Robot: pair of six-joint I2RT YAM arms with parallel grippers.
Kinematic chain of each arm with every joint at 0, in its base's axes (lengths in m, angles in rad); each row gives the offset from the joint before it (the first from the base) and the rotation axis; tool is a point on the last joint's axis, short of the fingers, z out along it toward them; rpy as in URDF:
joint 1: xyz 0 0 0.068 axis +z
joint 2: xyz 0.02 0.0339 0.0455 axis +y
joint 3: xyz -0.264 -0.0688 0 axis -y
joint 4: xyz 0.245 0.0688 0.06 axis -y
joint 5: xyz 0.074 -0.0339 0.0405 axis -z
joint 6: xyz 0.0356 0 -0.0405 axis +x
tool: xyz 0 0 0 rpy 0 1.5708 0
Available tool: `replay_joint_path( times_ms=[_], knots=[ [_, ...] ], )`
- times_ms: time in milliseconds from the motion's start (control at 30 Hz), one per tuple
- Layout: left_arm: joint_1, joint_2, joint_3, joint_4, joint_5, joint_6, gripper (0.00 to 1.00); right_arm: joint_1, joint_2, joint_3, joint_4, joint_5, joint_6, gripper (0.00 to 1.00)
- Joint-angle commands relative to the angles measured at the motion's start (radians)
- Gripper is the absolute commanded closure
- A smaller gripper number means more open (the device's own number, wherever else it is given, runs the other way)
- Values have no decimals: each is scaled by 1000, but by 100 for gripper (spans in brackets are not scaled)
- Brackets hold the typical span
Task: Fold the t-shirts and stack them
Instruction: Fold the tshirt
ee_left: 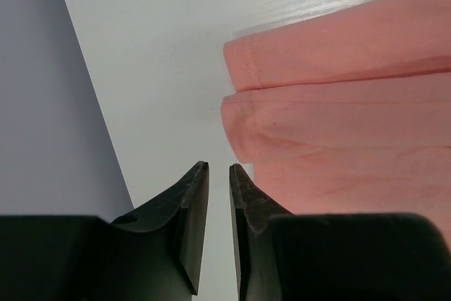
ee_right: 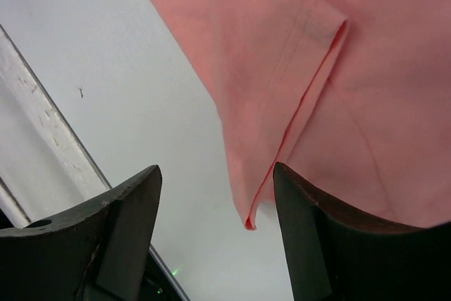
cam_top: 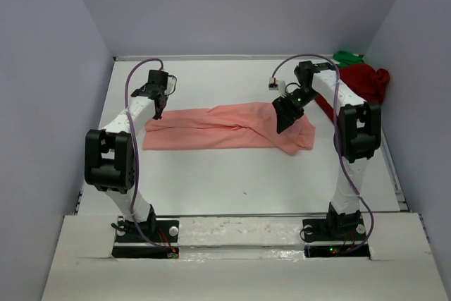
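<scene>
Salmon-pink t-shirt (cam_top: pixel 225 128), folded lengthwise for stacking; right fingers (ee_right: pixel 317 244) gape empty over its edge, left fingers (ee_left: pixel 190 230) barely parted, empty.

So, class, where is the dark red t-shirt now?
In the top view the dark red t-shirt lies bunched in the far right corner of the table, the green t-shirt just behind it.

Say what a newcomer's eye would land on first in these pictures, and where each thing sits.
First, the salmon-pink t-shirt, stretched as a long wrinkled band across the middle of the white table. Next, the dark red t-shirt heaped in the far right corner, with a bright green crumple just behind it. The right arm hangs over the pink shirt's right end, jaws open.
</scene>
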Motion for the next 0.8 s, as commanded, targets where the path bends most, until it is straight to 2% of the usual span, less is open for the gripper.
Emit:
replay_joint_path(
  times_ms=[0, 467, 767],
  knots=[
    [-6, -27, -4, -4, -20, 7, 69, 19, 44, 113, 37, -43, 28, 30],
    [-8, -17, -18, 2, -43, 14, 69, 56, 237, 360, 15, -50, 23, 32],
    [-8, 9, -6, -5, -51, 16, 69, 56, 263, 397, 14, -47, 15, 32]
  ],
)
